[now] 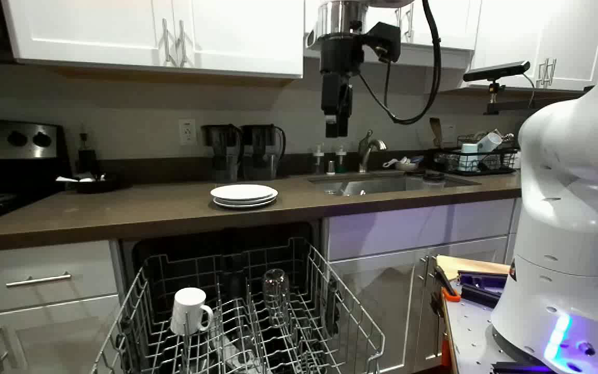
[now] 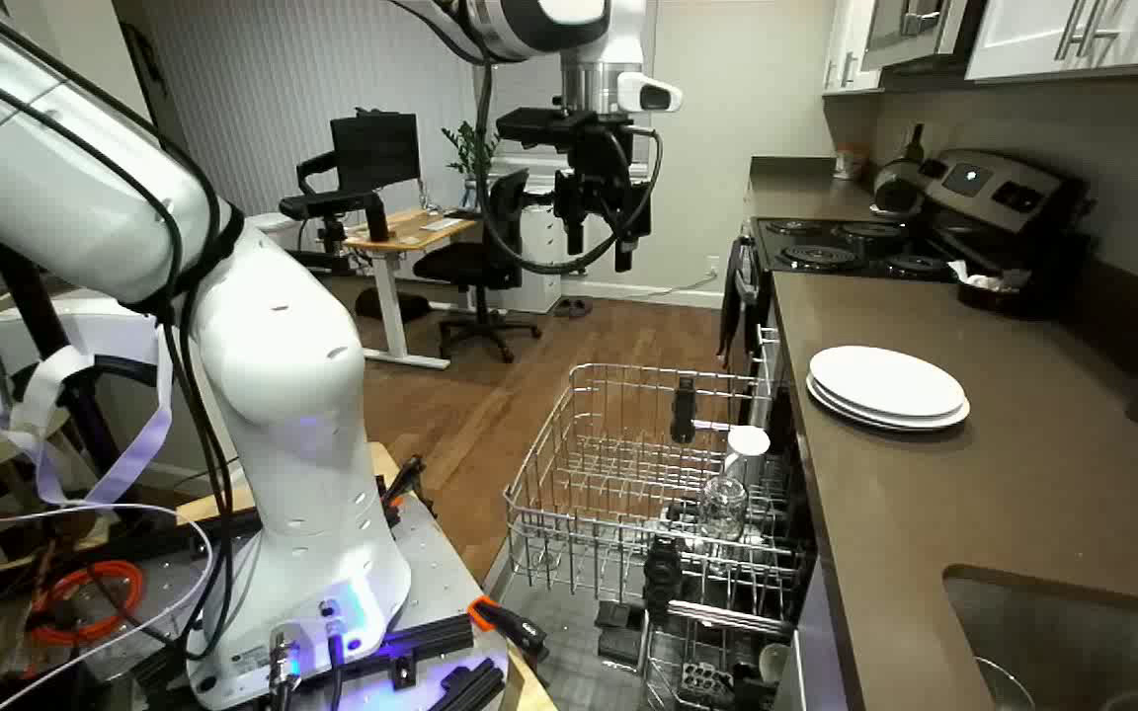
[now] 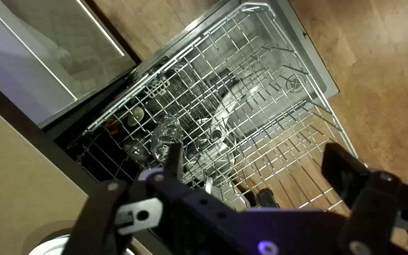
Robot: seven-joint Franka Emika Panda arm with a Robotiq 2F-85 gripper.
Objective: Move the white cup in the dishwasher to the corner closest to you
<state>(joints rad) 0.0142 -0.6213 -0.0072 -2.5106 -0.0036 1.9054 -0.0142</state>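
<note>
Nearest, across the bottom of the frame in an exterior view, the wire rack (image 1: 242, 319) stands out from the dishwasher (image 1: 216, 239). Its corner (image 1: 383, 336) at lower right looks like the goal if "you" means the robot (image 1: 563, 223); read otherwise, the carry could finish in the wrong place. The white cup (image 1: 187, 310) sits in the rack, lower left of centre, apparently mouth down, handle towards the right. A clear glass (image 1: 275, 292) stands to its right and slightly farther back, so a low carry rightwards could clip it. Too small a lift would scrape the cup along the rack or tug the rack itself; an off-centre grip could let it twist and drop.

High up, at upper centre of both exterior views, hangs the end effector (image 2: 600, 255), its fingers (image 2: 625, 252) well apart with nothing between. I cannot make out the cup in the wrist view, so a misjudged descent seems the likeliest fault. Farther back, the countertop (image 1: 122, 210) carries stacked plates (image 1: 244, 193); its front edge, seemingly near the cup, could block that descent.
</note>
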